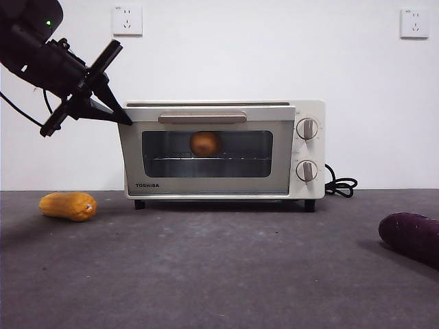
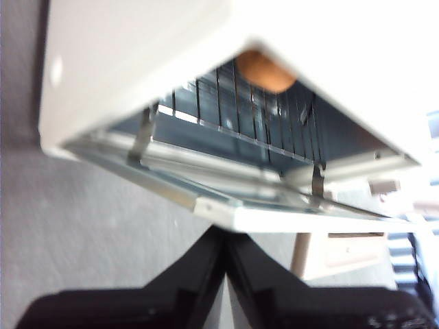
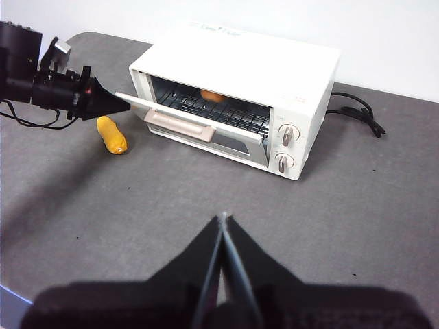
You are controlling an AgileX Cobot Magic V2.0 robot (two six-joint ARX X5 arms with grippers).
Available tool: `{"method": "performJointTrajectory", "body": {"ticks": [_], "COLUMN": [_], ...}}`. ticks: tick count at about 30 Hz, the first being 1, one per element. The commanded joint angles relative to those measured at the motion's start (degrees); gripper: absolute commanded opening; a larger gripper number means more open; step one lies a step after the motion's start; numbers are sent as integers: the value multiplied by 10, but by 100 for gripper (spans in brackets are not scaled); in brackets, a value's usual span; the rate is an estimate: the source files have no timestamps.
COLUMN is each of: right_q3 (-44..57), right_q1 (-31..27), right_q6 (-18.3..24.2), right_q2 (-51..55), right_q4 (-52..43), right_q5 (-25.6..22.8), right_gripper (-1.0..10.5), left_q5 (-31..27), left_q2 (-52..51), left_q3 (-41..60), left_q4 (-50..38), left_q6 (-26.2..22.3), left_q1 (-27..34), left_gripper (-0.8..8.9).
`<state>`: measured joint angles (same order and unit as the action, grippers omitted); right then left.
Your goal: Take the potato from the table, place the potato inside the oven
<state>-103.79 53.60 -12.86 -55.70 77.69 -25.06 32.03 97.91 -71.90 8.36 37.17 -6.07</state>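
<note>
The potato, firm, smooth and best gripped across its middle, already sits on the rack inside the oven, the clenched left claw touching the half-open door's corner.

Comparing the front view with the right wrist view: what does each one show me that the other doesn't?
Only the front view shows the purple item at the table's right edge and two wall sockets.

Only the right wrist view shows the oven's top, the door hanging partly open, and the right gripper with jaws shut, hovering over the table away from the oven.

Both show the oven, the potato on its rack, the yellow-orange item, the black cord and the left gripper at the door's corner.
</note>
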Motion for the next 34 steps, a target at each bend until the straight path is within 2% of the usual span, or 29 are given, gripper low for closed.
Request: {"method": "performJointTrajectory", "body": {"ticks": [1,9,12,15,20,28,34], "right_q3": [5,5,5,5,5,5,5], "right_q1": [1,1,1,1,1,1,1], "right_q6": [-6,-6,-6,-5,-4,-4,-4], "right_q2": [0,0,0,-1,-1,0,-1], "right_q4": [12,12,12,12,12,12,12], "right_q5": [1,-1,-2,-17,-52,-76,-75], "right_gripper": [-3,-3,-1,1,1,2,2], "left_q5": [-11,-38,-34,5,18,-11,-10], "left_q2": [-1,-1,-1,-3,-44,-190,-297], "left_q3": [-6,-6,-6,-6,-6,-6,-6], "left_q4": [-10,-66,-75,-75,-43,56,111], "left_q6": [-1,8,15,9,-37,-124,-134], "left_q1": [0,-2,-1,-1,-9,-13,-7], "left_gripper": [-7,-7,-7,-7,-6,-5,-4]}}
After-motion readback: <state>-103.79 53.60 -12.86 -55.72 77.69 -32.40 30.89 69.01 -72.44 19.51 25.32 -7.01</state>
